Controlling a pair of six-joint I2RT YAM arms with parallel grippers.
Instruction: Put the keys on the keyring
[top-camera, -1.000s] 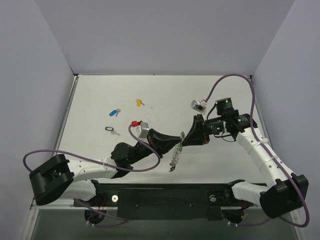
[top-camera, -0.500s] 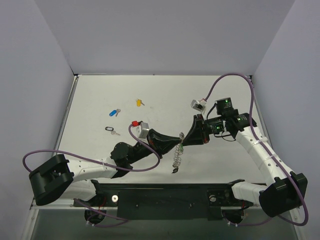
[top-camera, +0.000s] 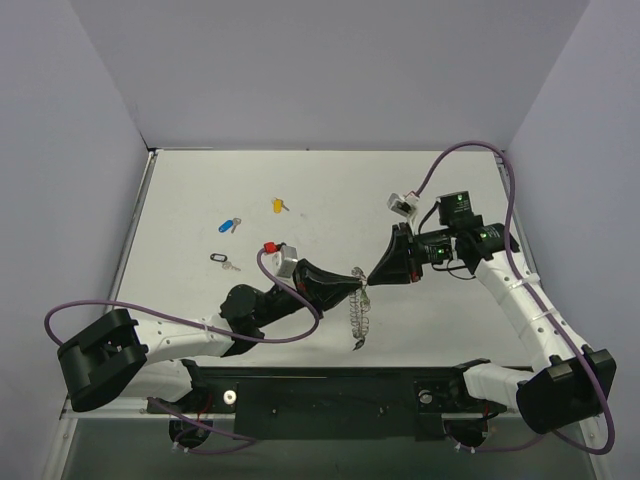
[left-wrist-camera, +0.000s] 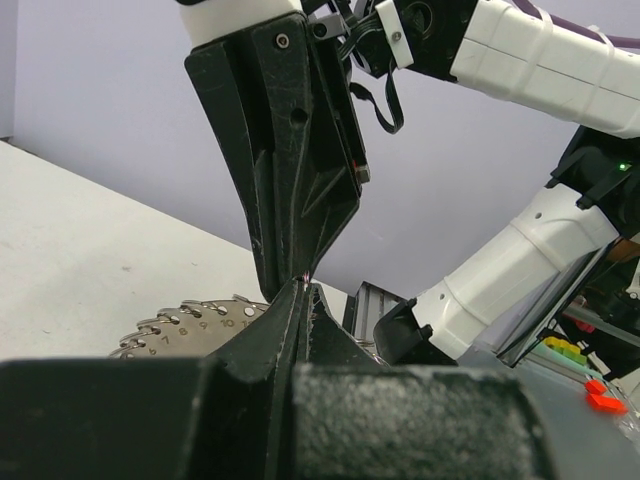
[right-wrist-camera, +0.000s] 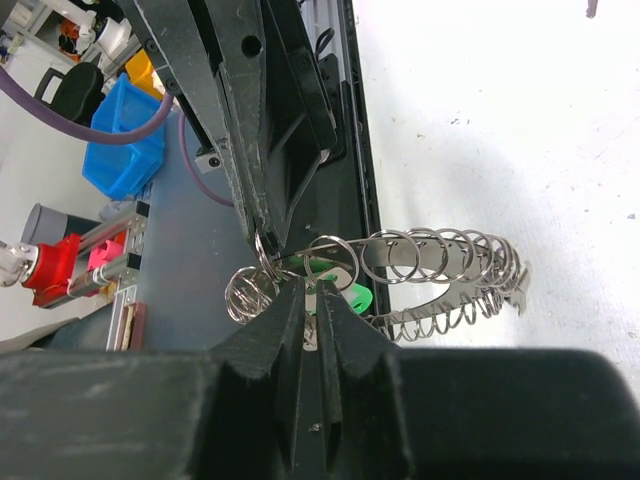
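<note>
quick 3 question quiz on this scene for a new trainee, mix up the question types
1. True or false: the keyring lies flat on the table.
2. Which head colour shows at the right gripper? A blue, B green, C yellow.
3. How many keys lie loose on the table?
Key: 1 false, it hangs from the shut left gripper. 2 B, the green key. 3 three: blue key, yellow key, black key.

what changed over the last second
The keyring hanging from the left tool swung its low end rightward; the right tool shifted slightly right. Left tool still grips the keyring, right isn't holding the green key; loose keys on the table unmoved.
</note>
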